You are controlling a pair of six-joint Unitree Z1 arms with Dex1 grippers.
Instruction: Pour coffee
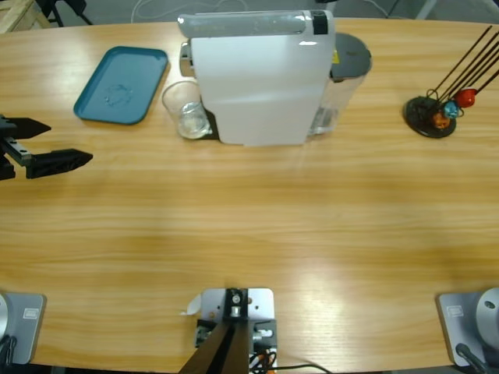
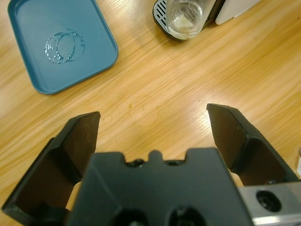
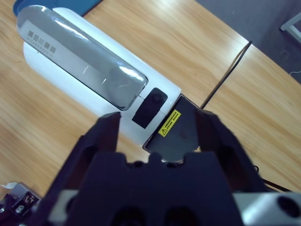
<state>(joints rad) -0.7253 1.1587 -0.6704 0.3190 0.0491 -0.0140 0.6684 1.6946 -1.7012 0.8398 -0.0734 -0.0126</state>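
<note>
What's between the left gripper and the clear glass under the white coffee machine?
Only bare wooden table separates the open left gripper from the clear glass, as the left wrist view shows.

Bright even overhead light: glare on coffee machine [image 3: 89,70] lid ahead of right jaws, sheen on table [image 1: 257,226], soft shadows, jaws close-up slightly blurred.

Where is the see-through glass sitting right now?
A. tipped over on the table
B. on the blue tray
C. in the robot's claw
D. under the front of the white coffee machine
D. The glass stands upright on the drip stand of the white coffee machine, while the blue tray beside it holds only a wet ring and the left gripper is open with nothing in it.
</note>
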